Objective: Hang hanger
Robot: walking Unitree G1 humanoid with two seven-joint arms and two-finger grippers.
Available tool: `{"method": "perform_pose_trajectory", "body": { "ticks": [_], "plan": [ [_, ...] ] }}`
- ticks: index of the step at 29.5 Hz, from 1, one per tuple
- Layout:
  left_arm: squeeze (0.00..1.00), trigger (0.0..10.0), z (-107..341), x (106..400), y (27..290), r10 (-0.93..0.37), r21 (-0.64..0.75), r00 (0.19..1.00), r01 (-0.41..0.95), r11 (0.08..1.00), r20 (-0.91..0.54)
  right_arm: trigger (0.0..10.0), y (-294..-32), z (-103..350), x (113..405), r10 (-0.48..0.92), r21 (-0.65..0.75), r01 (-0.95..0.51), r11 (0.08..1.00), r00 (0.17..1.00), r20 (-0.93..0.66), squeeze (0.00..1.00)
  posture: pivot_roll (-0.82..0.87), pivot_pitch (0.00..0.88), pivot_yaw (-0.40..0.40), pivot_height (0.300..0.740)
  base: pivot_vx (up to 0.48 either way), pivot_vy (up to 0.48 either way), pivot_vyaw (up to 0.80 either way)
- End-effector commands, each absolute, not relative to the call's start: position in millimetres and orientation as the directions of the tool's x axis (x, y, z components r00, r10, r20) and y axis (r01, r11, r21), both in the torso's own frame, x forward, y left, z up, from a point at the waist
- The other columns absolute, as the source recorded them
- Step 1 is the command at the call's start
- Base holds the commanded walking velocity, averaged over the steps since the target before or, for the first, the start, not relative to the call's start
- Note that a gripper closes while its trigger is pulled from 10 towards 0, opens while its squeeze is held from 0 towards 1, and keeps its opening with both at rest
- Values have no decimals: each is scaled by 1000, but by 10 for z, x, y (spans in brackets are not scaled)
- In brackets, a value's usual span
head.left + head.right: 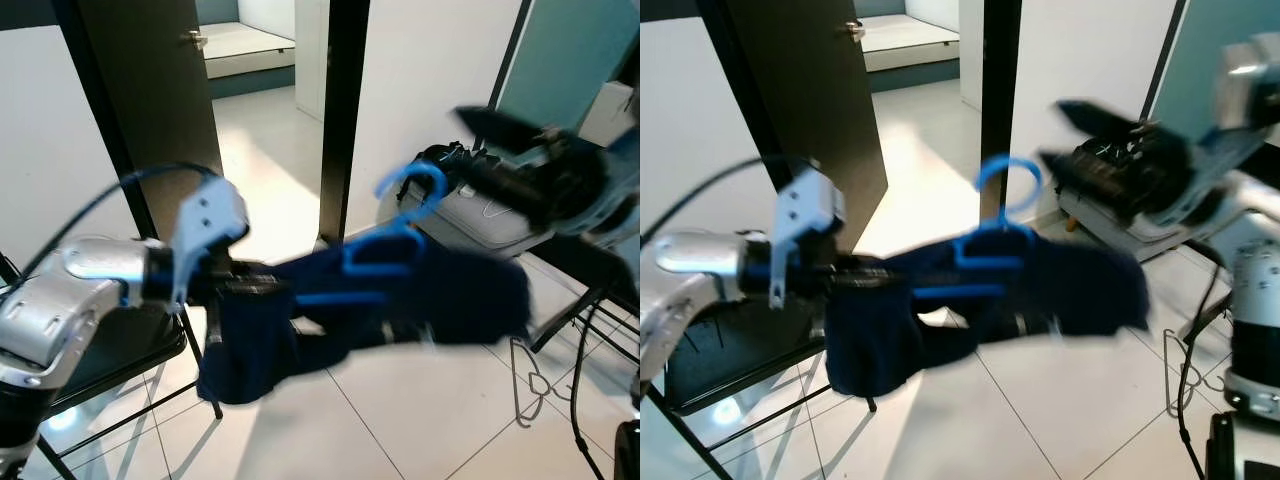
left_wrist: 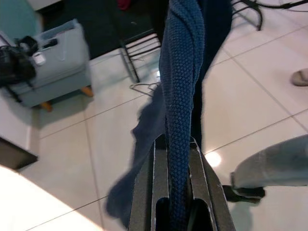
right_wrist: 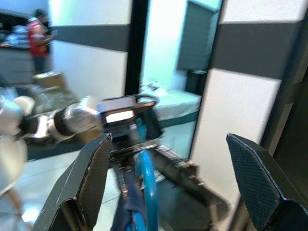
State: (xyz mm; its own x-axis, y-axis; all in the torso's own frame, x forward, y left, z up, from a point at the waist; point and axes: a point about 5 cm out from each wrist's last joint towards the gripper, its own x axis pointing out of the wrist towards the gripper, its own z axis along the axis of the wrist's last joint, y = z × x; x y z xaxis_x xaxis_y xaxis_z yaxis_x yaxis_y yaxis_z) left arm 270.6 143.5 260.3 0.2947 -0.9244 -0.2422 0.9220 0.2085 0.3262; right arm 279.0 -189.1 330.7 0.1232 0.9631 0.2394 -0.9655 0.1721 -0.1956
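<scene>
Clamping dark blue knit garment, left gripper fingers pressed tight on fabric. Garment draped over blue hanger, held mid-air above tiled floor. Right gripper spread wide, empty, near hanger hook. Black folding chair beneath left arm.

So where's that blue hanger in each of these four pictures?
Left eye: blue hanger centre, above the navy garment.
Right eye: centre, likewise.
Left wrist: hanger hidden; the garment hangs between the left gripper's fingers.
Right wrist: low, left of centre.
Shared landmark: the navy garment.
</scene>
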Motion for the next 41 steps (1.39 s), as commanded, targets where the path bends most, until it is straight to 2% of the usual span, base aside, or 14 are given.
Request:
{"method": "perform_pose_trajectory", "body": {
  "ticks": [1, 7, 8, 9, 13, 14, 15, 16, 18, 28, 38, 39, 40, 41],
  "plan": [
    [0, 6980, 2681, 2664, 1346, -947, 334, 236, 930, 155, -216, 10000, -1828, 3276, 2747, 976, -180, -978, 109, 71, 205, 0, -10, 0, -8, 740, 0, 0, 0],
    [0, 7333, 2693, 2654, 1312, -952, 333, 219, 932, 139, -214, 10000, -1808, 3260, 2730, 982, -168, -983, 76, 45, 181, 0, -10, 0, -8, 740, 0, 0, 0],
    [0, 8275, 2700, 2651, 1298, -954, 333, 212, 933, 133, -211, 10000, -1798, 3243, 2718, 986, -161, -985, 56, 30, 161, 0, -10, 0, -8, 740, 0, 0, 0],
    [0, 8667, 2704, 2648, 1293, -955, 334, 208, 934, 130, -210, 10000, -1797, 3218, 2718, 990, -156, -987, 46, 25, 136, 0, -12, 0, -9, 740, 0, 0, 0],
    [0, 8941, 2702, 2648, 1302, -954, 339, 211, 932, 130, -215, 10000, -1819, 3195, 2744, 993, -157, -986, 59, 42, 111, 0, -13, 0, -7, 740, 0, 0, 0],
    [0, 8863, 2702, 2644, 1311, -953, 338, 211, 932, 129, -219, 4078, -1838, 3205, 2754, 992, -161, -984, 72, 54, 111, 0, -13, 0, -6, 740, 0, 0, 0],
    [0, 8863, 2702, 2644, 1311, -953, 338, 211, 932, 129, -219, 4078, -1838, 3205, 2754, 992, -161, -984, 72, 54, 111, 0, -13, 0, -6, 740, 0, 0, 0],
    [0, 8706, 2706, 2641, 1324, -952, 337, 211, 933, 129, -221, 0, -1869, 3221, 2756, 992, -163, -984, 77, 59, 113, 0, -12, 0, -6, 740, 0, 0, 0],
    [0, 8706, 2706, 2641, 1324, -952, 337, 211, 933, 129, -221, 0, -1869, 3221, 2756, 992, -163, -984, 77, 59, 113, 0, -12, 0, -6, 740, 0, 0, 0],
    [0, 7216, 2677, 2620, 1348, -949, 324, 203, 939, 118, -241, 0, -1878, 3240, 2727, 993, -142, -989, 38, 21, 116, 0, -13, 0, -5, 740, 0, 0, 0],
    [0, 7451, 2663, 2622, 1350, -950, 321, 199, 940, 116, -239, 0, -1863, 3262, 2729, 991, -141, -990, 24, 5, 133, 0, -9, 0, -6, 740, 0, 0, 0],
    [282, 10000, 2634, 2667, 1371, -955, 283, 210, 948, 146, -211, 0, -1853, 3268, 2734, 991, -140, -990, 19, -1, 137, 0, -9, 0, -6, 740, 0, 0, 0],
    [1000, 10000, 2588, 2696, 1400, -955, 259, 213, 953, 157, -204, 0, -1839, 3272, 2736, 990, -138, -990, 12, -8, 139, 0, -11, 0, -5, 740, 0, 0, 0],
    [1000, 10000, 2553, 2715, 1422, -956, 237, 214, 957, 164, -202, 0, -1830, 3273, 2737, 990, -138, -990, 6, -13, 139, 0, -11, 0, -5, 740, 0, 0, 0]
  ]
}}
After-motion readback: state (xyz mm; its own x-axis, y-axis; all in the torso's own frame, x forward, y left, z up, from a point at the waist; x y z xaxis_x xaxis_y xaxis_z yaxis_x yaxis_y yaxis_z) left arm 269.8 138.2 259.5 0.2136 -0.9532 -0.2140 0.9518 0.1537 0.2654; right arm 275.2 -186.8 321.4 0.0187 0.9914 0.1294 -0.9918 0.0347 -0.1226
